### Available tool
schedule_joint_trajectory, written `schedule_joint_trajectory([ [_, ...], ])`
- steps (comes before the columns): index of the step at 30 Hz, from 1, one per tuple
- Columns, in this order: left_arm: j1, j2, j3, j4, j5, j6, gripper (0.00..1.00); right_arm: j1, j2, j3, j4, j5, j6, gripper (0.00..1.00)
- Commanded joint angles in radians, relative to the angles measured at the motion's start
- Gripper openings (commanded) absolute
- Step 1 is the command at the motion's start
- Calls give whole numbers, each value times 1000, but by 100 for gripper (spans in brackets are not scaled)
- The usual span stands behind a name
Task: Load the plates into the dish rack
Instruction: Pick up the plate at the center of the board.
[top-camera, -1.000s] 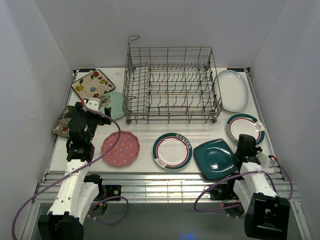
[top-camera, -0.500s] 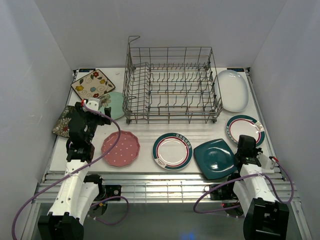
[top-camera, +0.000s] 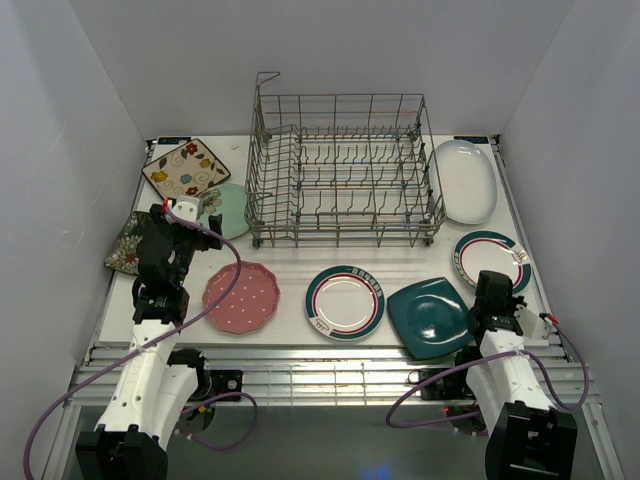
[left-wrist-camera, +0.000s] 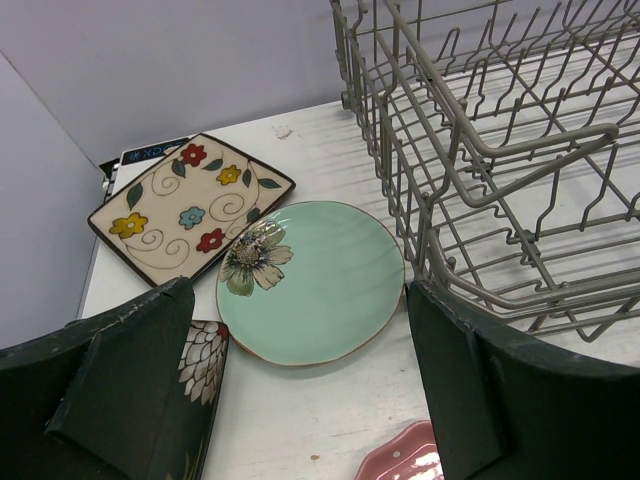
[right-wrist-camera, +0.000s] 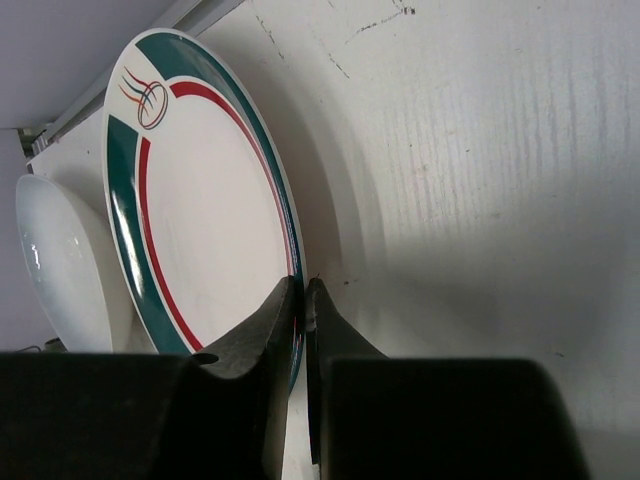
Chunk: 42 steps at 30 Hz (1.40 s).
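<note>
The grey wire dish rack (top-camera: 345, 170) stands empty at the back. My right gripper (top-camera: 497, 292) is shut on the near rim of a teal-and-red-rimmed plate (top-camera: 487, 255); the right wrist view shows the fingers (right-wrist-camera: 280, 320) pinching that rim (right-wrist-camera: 200, 220). My left gripper (top-camera: 185, 225) is open and empty above the table, the mint plate (left-wrist-camera: 310, 280) between its fingers. Flat on the table lie a white oval plate (top-camera: 465, 180), a second rimmed plate (top-camera: 345, 302), a dark teal square (top-camera: 430, 317), a pink dotted plate (top-camera: 241, 297), a cream floral square (top-camera: 186, 168) and a dark floral square (top-camera: 125, 245).
White walls close in the table on the left, back and right. The rack's tall wire side (left-wrist-camera: 450, 150) stands just right of the left gripper. A slatted metal ledge (top-camera: 320, 360) runs along the near edge.
My right gripper has drawn back slightly toward the near edge, still on the rimmed plate's rim. The left arm has not moved.
</note>
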Motion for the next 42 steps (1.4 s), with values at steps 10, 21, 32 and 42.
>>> schedule_joint_trajectory([
  [10, 1, -23, 4, 6, 12, -2, 98, -6, -19, 84, -148, 95, -68, 8],
  [21, 1, -24, 7, 1, 10, -2, 98, -6, -48, 144, -190, 109, -156, 8],
  [32, 1, -29, 11, -5, 16, -3, 98, -6, -75, 231, -216, 106, -257, 8],
  [42, 1, -24, 17, -10, 22, -5, 98, -6, -68, 308, -230, 113, -378, 8],
])
